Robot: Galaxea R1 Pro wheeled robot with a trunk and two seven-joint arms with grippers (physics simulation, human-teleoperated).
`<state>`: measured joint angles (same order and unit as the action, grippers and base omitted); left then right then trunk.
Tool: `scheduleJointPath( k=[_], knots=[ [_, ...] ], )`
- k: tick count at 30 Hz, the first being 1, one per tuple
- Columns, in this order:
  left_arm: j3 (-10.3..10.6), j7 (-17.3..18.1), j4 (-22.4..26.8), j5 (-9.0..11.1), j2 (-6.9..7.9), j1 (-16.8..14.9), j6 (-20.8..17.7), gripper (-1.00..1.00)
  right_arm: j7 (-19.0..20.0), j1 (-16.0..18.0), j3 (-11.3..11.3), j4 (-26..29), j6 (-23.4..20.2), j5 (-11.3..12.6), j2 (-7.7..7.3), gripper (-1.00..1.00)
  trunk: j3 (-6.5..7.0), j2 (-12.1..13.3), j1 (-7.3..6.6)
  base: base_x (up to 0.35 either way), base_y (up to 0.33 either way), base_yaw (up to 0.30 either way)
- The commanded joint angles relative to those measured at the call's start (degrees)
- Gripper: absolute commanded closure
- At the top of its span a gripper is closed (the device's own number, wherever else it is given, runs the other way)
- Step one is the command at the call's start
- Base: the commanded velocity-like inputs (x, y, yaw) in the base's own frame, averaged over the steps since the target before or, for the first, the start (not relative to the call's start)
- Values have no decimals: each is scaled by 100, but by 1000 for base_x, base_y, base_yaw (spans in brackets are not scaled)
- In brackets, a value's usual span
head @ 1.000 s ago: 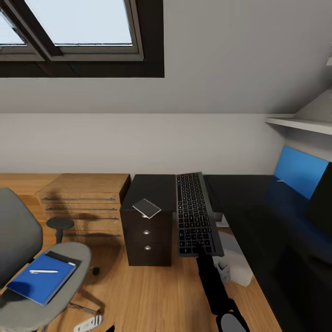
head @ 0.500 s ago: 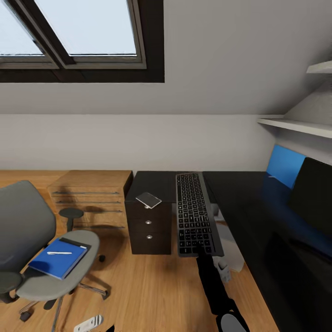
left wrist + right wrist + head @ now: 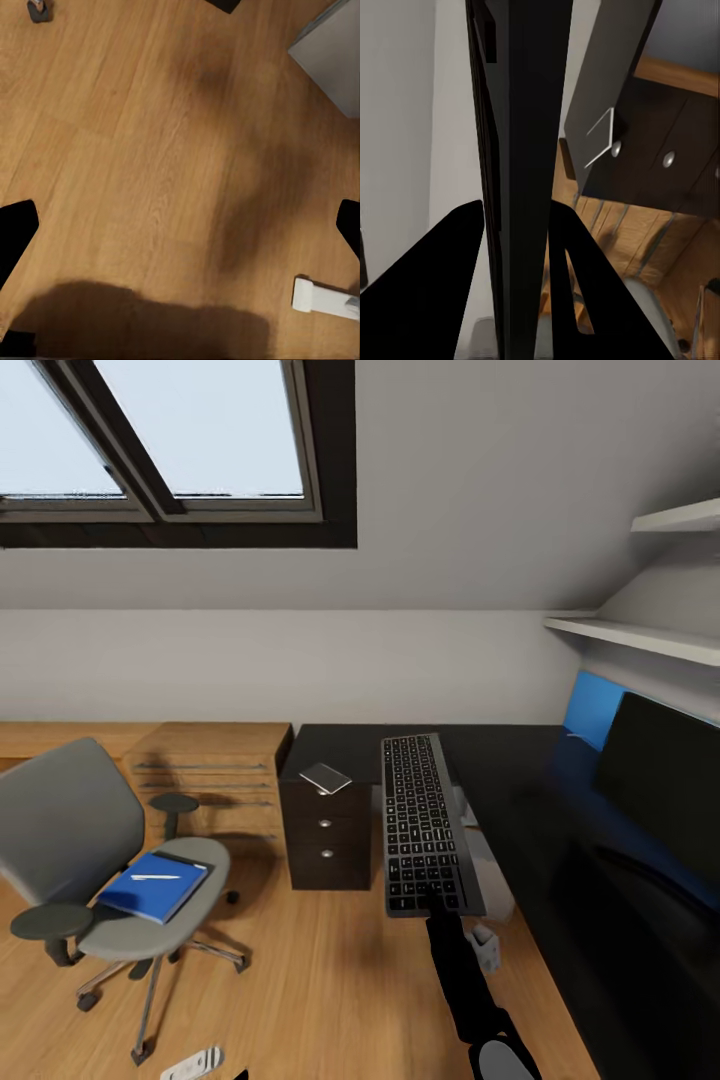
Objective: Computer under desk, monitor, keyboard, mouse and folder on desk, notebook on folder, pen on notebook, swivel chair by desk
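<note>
- One claw is loaded: the right gripper (image 3: 437,903) is clamped on the near short edge of the keyboard (image 3: 420,822). In the right wrist view the two dark fingers (image 3: 431,285) press either side of the keyboard, seen edge-on.
- The keyboard extends flat away from the claw, above the gap between the drawer unit (image 3: 326,840) and the long wing of the desk (image 3: 540,800). It is held in the air, not resting on the black top.
- Left of the claw: the drawer unit with round silver knobs. A small flat grey object (image 3: 326,778) lies on its top; its identity cannot be told.
- Right of the claw: the dark desk top, with the monitor (image 3: 660,780) standing on it towards the far right. A blue panel (image 3: 590,710) stands against the wall behind it.
- Below and just right of the claw: the pale computer (image 3: 497,880) on the floor under the desk.
- Well left of the claw: the swivel chair (image 3: 110,860). The notebook (image 3: 152,884) lies on its seat with the pen (image 3: 152,877) on top; a dark edge under the notebook may be the folder, not certain.
- Behind the chair: a light wooden dresser (image 3: 215,775).
- Left gripper (image 3: 180,225): the fingertips sit at opposite edges of the left wrist view, spread wide, holding nothing, over bare wooden floor (image 3: 150,150).
- Room: wood-plank floor, white walls, a sloped ceiling with a skylight (image 3: 190,430), and wall shelves (image 3: 640,635) above the desk.
</note>
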<state>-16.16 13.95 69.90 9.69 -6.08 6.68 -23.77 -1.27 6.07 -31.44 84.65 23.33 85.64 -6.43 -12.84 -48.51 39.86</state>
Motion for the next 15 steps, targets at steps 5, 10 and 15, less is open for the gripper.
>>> scheduleJointPath(
  k=[5, 10, 15],
  knots=[
    [-25, 12, 6, 43, -7, 0, -49, -100, -20, 8, -20, 7, 40, 14, -7, 100, 83, 196, -113, -344, -33, 0],
    [-34, 4, 6, 47, -4, 0, -51, -100, -15, 8, -17, 15, 22, 14, -32, 100, 155, 356, -201, -307, -73, 0],
    [-39, -6, -3, 50, 40, 0, -57, -100, -20, 8, -20, 16, 5, 19, -36, 100, 155, 356, -201, -45, -14, 0]
  ],
)
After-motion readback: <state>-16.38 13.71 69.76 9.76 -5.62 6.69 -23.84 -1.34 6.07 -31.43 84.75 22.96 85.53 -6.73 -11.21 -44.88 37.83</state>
